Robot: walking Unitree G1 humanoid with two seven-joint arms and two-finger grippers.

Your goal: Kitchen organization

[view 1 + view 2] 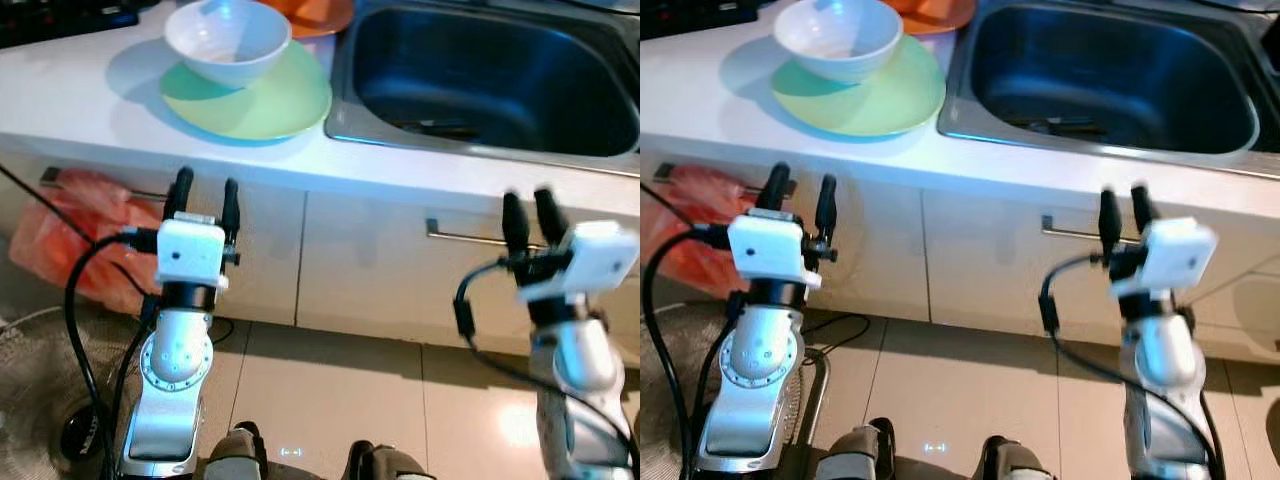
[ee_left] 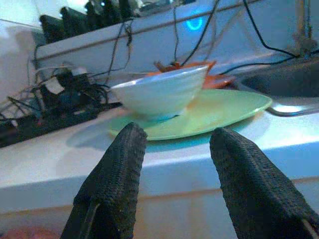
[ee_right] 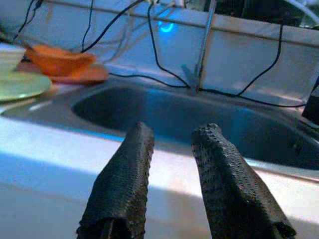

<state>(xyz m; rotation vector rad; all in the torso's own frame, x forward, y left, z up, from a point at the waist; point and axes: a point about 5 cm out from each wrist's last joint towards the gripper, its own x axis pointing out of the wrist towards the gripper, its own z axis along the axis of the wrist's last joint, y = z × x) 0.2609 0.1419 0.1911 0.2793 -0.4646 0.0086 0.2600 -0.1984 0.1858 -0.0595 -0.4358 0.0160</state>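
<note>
Upper left of the frame, a white bowl [image 1: 228, 40] sits on a green plate [image 1: 250, 95] beside the sink [image 1: 480, 80]. Left gripper [image 1: 204, 197] and right gripper [image 1: 530, 215], fingers spread and empty, hover in front of the counter edge, seemingly poised to reach forward

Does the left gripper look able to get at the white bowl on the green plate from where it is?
Probably yes: the left gripper, fingers open, sits in front of the counter edge facing the white bowl on the green plate, nothing between.

Brushed steel sink [image 1: 480, 75], glossy white bowl [image 1: 228, 42], smooth green plate [image 1: 270, 100]
</note>
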